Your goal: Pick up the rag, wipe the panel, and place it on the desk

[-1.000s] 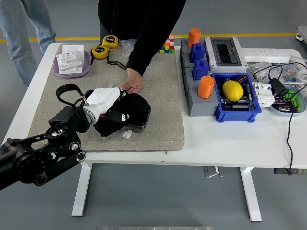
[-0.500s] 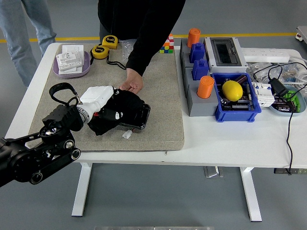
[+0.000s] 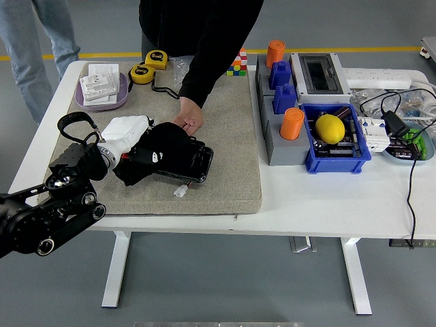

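left hand: slid toward the mat's left edge and a bit toward its far edge since a second ago

rag: dragged along with it, bunched under the white palm

panel: more of its right end uncovered now (the shiny dark corner is showing)

left arm: pulled back toward the table's left edge too

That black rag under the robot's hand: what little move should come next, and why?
Probably another short stroke of the rag to the left. The left hand presses it on the left part of the panel, whose right part lies uncovered, and a person's hand steadies the far edge.
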